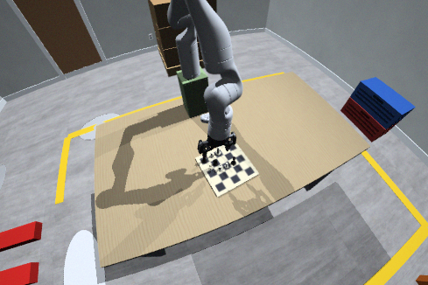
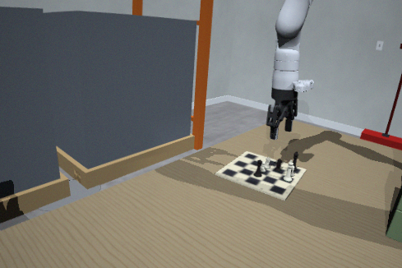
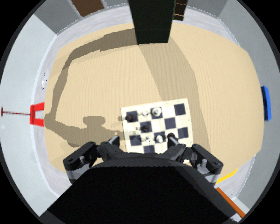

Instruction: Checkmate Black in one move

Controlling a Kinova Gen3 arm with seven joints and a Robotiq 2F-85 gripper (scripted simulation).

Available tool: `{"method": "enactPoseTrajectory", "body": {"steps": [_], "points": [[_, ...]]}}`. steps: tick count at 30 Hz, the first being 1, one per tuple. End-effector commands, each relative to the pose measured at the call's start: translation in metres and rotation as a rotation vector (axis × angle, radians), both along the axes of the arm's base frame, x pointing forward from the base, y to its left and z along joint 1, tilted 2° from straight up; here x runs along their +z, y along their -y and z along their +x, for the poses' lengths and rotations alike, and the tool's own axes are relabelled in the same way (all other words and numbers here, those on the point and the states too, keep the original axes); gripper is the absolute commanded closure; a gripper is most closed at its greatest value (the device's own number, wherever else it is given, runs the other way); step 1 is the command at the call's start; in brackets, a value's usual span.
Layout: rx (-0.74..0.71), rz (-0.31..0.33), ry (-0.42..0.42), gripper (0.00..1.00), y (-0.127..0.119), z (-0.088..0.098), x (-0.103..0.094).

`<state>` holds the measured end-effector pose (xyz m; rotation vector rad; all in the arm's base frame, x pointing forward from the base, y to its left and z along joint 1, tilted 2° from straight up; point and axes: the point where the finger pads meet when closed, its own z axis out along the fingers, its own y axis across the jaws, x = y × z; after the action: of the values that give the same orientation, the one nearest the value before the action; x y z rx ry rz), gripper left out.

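Chessboard [image 2: 292, 186] with upright pieces on table [image 2: 151, 230], arm vertical, hand [image 2: 279, 131] pointing down above it, fingers spread wide, empty

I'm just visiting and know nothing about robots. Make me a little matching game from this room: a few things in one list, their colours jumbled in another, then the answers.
Things:
1. gripper
2. box beside the arm's foot
3. top crate of the stack beside the table
4. table

Colours:
A. blue
B. light tan
C. black
D. green

Pairs: 1-C, 2-D, 3-A, 4-B. The gripper hangs open above the chessboard, holding nothing.
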<state>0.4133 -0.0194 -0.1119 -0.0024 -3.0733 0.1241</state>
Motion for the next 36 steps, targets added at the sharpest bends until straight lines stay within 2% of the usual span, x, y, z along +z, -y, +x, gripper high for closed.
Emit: {"method": "enactPoseTrajectory", "body": {"steps": [1, 9, 11, 20, 26, 36], "points": [[0.101, 0.017, -0.007, 0.00, 0.003, 0.001, -0.002], [0.491, 0.048, -0.010, 0.00, -0.001, 0.009, -0.006], [0.491, 0.048, -0.010, 0.00, -0.001, 0.009, -0.006], [0.801, 0.068, -0.002, 0.00, -0.006, 0.017, -0.009], [0.923, 0.074, 0.003, 0.00, -0.009, 0.021, -0.010], [0.991, 0.077, 0.007, 0.00, -0.010, 0.023, -0.010]]}}
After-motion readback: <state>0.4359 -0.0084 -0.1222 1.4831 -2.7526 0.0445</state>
